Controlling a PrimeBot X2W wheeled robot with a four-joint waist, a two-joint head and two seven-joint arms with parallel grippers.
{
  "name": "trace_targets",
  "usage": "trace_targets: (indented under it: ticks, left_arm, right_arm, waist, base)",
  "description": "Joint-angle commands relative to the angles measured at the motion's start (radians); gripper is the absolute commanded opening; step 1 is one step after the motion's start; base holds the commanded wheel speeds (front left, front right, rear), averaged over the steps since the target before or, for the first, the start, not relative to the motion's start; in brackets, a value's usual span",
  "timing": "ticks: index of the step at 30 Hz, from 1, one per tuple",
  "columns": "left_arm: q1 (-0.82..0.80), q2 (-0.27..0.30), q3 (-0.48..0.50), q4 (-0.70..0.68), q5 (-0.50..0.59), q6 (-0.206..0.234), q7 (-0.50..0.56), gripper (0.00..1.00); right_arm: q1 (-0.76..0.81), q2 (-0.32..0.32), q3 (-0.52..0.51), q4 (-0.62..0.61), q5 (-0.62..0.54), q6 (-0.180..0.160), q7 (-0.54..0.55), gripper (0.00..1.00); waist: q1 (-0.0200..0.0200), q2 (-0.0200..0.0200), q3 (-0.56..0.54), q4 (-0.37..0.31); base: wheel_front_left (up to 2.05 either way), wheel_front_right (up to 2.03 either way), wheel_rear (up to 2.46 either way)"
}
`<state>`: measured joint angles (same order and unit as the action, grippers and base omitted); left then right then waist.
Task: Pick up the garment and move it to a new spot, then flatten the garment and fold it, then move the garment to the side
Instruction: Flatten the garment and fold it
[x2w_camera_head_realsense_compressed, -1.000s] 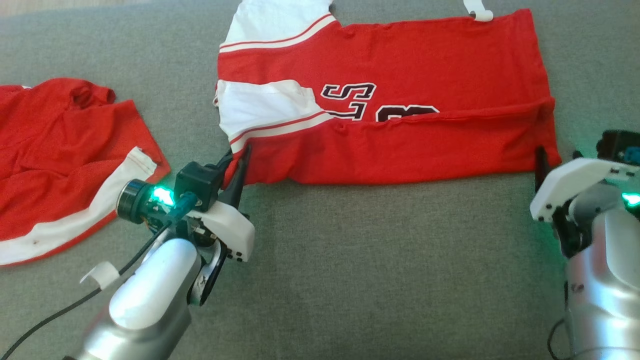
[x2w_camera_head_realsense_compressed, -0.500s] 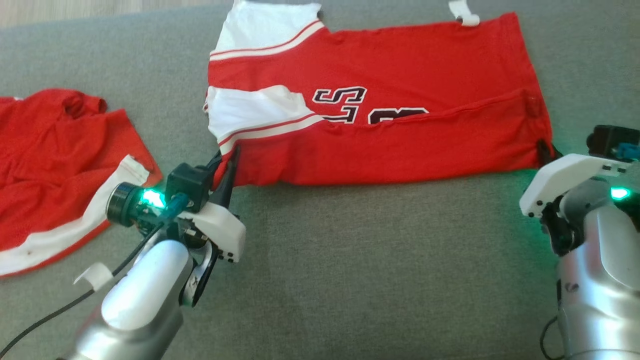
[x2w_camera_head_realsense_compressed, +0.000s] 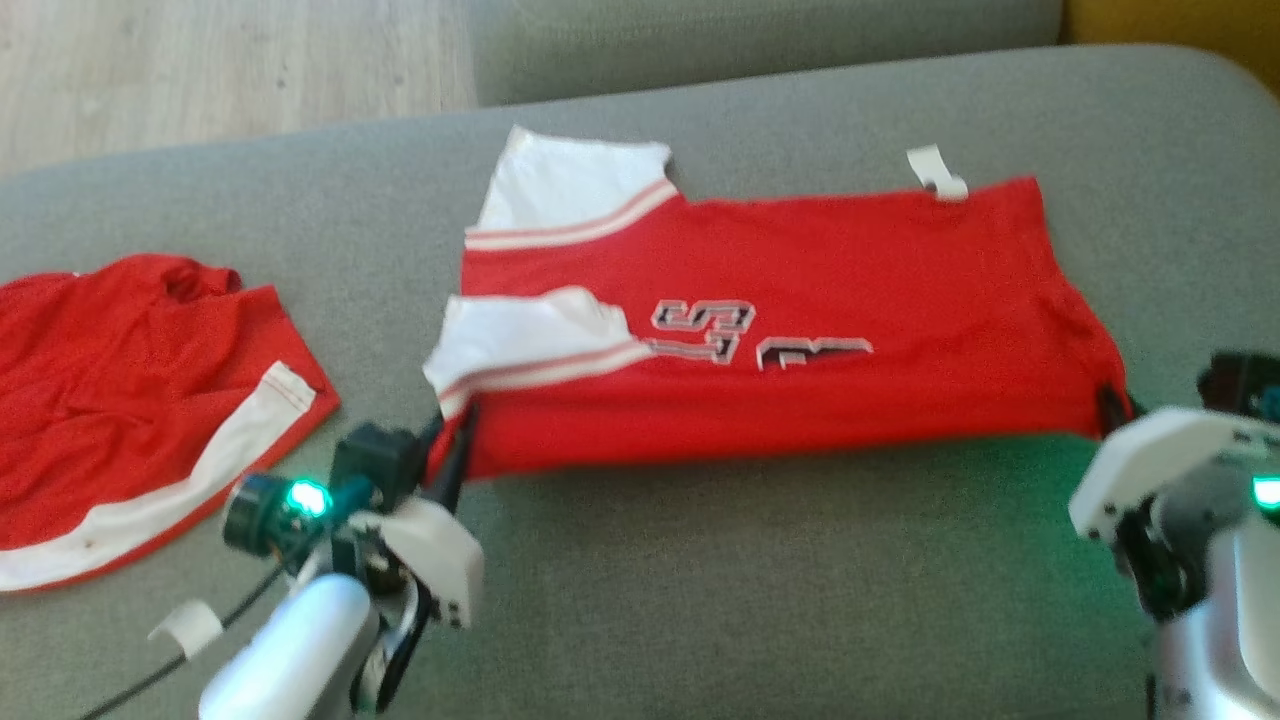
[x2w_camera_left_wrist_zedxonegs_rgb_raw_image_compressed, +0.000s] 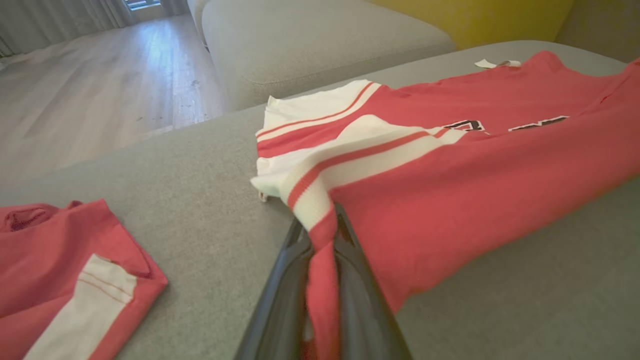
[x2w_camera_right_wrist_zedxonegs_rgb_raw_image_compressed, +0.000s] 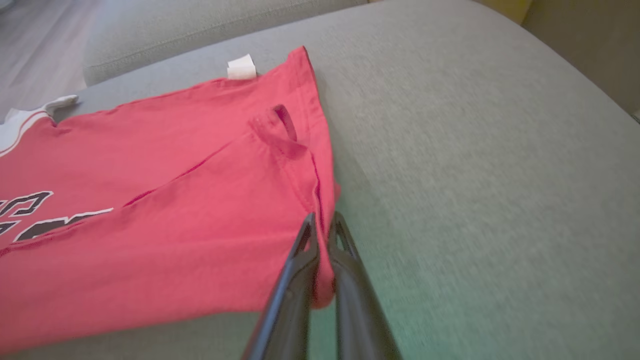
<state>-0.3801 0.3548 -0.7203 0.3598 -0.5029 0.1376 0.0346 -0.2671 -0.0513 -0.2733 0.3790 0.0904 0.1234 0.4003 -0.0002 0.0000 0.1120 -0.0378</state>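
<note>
Slippage looms: left and right jaws each clamp a corner of the red-and-white jersey (x2w_camera_head_realsense_compressed: 850, 260). Uneven lifting would skew it.

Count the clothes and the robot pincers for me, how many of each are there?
Clothes: 2, the shirt with letters and the crumpled garment lying apart from it.
Pincers: 2, the left pincer and the right pincer, each shut on the shirt with letters.
Total: 4.
</note>
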Motion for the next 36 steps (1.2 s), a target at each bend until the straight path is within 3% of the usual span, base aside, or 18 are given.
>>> trace_targets:
  ticks: [1,11,12,13,14,16,23,26,29,33,36]
  left_arm:
    - [-0.016,0.040,0.033,-0.037,-0.006,-0.003,0.002,0.00]
    - [0.093,0.084,-0.019,-0.161,-0.025,-0.013,0.074,0.00]
    - [0.100,0.087,-0.024,-0.168,-0.026,-0.015,0.078,0.00]
    - [0.105,0.088,-0.028,-0.174,-0.026,-0.016,0.079,0.00]
    - [0.107,0.090,-0.031,-0.177,-0.024,-0.015,0.081,0.00]
    - [0.106,0.088,-0.031,-0.183,-0.019,-0.009,0.073,0.99]
    - [0.071,0.080,0.017,-0.212,-0.015,0.013,-0.016,1.00]
    - [0.005,0.110,0.030,-0.243,0.060,0.022,-0.101,1.00]
    - [-0.054,0.106,0.072,-0.273,0.055,0.023,-0.150,1.00]
    - [-0.175,0.156,0.090,-0.269,0.084,-0.019,-0.123,1.00]
    - [-0.289,0.182,0.073,-0.234,0.099,-0.093,-0.068,1.00]
  right_arm:
    - [-0.003,-0.009,0.009,-0.055,0.011,0.007,0.008,0.00]
    - [0.162,0.000,-0.050,-0.193,0.055,0.007,0.075,0.00]
    - [0.175,0.000,-0.053,-0.203,0.064,0.007,0.078,0.35]
    - [0.184,0.000,-0.054,-0.214,0.071,0.007,0.075,1.00]
    - [0.190,0.001,-0.057,-0.223,0.082,0.007,0.070,1.00]
    - [0.191,0.001,-0.056,-0.237,0.107,0.007,0.056,1.00]
    - [0.129,0.001,-0.061,-0.294,0.149,0.007,0.001,1.00]
    - [0.083,0.001,-0.050,-0.328,0.130,0.007,-0.033,1.00]
    - [0.031,0.001,-0.044,-0.355,0.085,0.007,-0.067,1.00]
    - [-0.047,0.001,-0.005,-0.367,0.070,0.007,-0.091,1.00]
    - [-0.107,-0.010,0.032,-0.357,0.058,0.007,-0.100,1.00]
  waist:
    - [0.0002,0.0000,-0.018,0.003]
    - [0.0002,0.0000,-0.064,0.004]
    - [0.0002,0.0000,-0.064,0.004]
    - [0.0002,0.0000,-0.063,0.003]
    - [0.0002,0.0000,-0.061,0.002]
    - [0.0002,0.0000,-0.056,-0.002]
    - [0.0002,0.0000,-0.025,-0.012]
    - [0.0002,0.0000,0.000,-0.019]
    - [0.0002,0.0000,0.031,-0.021]
    - [0.0002,0.0000,0.083,-0.037]
    - [0.0002,0.0000,0.134,-0.054]
  base:
    - [0.00,0.00,0.00]
    - [0.00,0.00,0.00]
    - [0.00,0.00,0.00]
    - [0.00,0.00,0.00]
    - [0.00,0.00,0.00]
    - [0.00,0.00,0.00]
    - [0.00,0.00,0.00]
    - [0.00,0.00,0.00]
    - [0.00,0.00,0.00]
    - [0.00,0.00,0.00]
    - [0.00,0.00,0.00]
